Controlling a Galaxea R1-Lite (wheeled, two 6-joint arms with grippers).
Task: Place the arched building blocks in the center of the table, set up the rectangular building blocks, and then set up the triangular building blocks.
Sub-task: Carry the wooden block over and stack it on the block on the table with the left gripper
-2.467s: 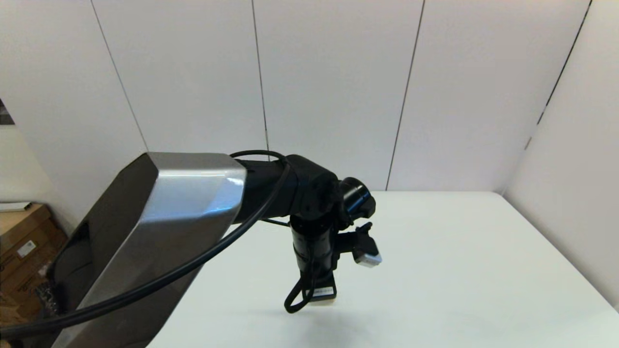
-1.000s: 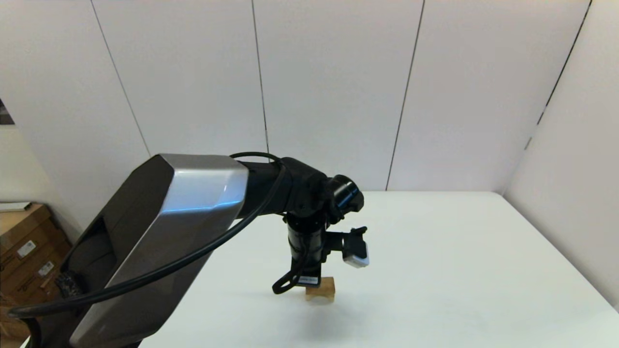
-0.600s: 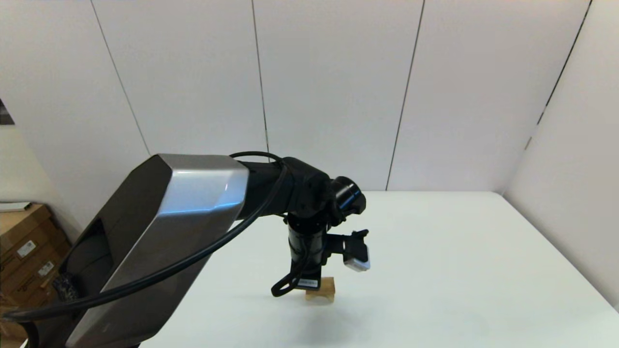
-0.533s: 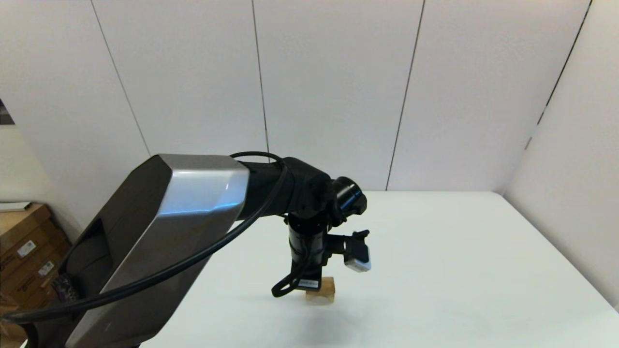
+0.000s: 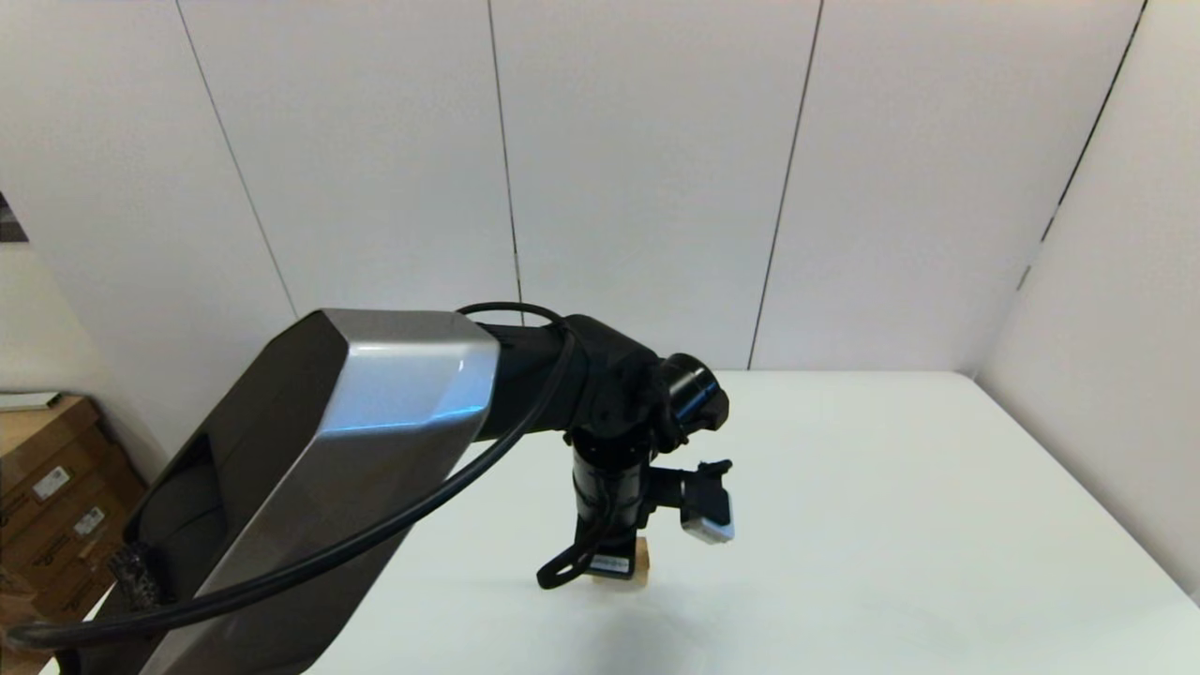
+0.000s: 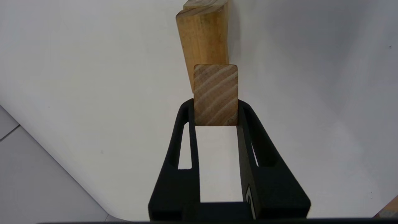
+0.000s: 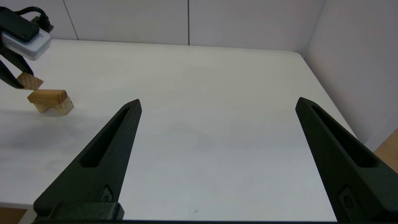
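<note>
The arched block (image 7: 49,100) stands on the white table (image 7: 202,140) with its notch facing down; it also shows as the arched block (image 6: 203,37) beyond my left fingers. My left gripper (image 6: 215,104) is shut on the rectangular block (image 6: 215,93), gripping it by its sides. From the right wrist view, the rectangular block (image 7: 29,81) hangs tilted just above one end of the arch, slightly apart from it. In the head view the left gripper (image 5: 614,565) hides most of the wood. My right gripper (image 7: 218,102) stands open and empty, well above the table's right side. No triangular block is identifiable.
The table's rounded far-right corner (image 7: 295,54) meets the grey wall panels. Cardboard boxes (image 5: 47,487) sit on the floor off the table's left. A light-brown sliver (image 6: 388,209) shows at the frame corner of the left wrist view; I cannot tell what it is.
My left arm has shifted slightly right and lower with the rectangular block, so it now covers most of the arched block in the head view. The arched block stays put.
</note>
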